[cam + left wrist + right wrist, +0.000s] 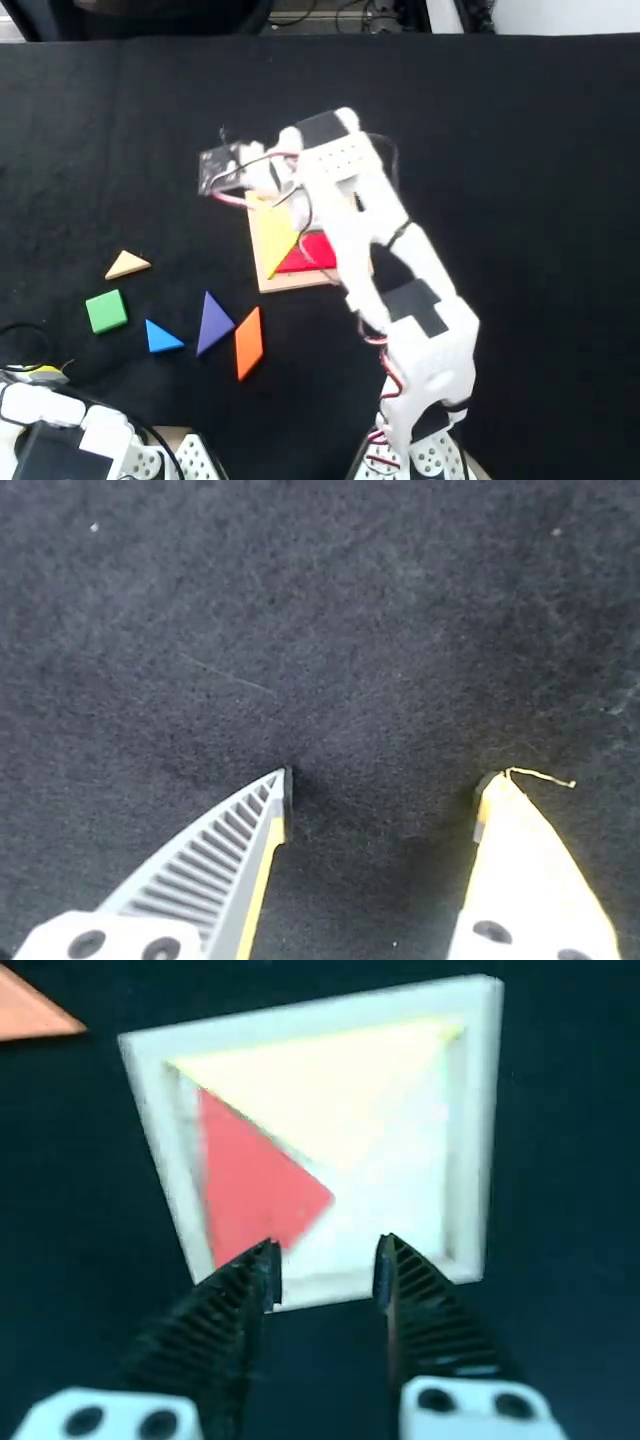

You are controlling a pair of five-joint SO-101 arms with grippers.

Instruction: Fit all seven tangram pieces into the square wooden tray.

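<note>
There is one wooden tray [290, 283]. Seven flat pieces can be counted in all. Five of them are triangles: a yellow triangle [272, 235] and a red triangle [308, 255] inside the tray, and a tan triangle [127, 265], a blue triangle [162, 337] and a purple triangle [213, 323] on the black cloth [500, 150]. There is one green square [106, 311] and one orange parallelogram [248, 343], both on the cloth. That makes two pieces in the tray and five outside it. Two robot arms are at the table, the right arm [400, 300] and the left arm [60, 430]. Each carries one two-fingered gripper, the left gripper [385, 780] and the right gripper [325, 1260].
</note>
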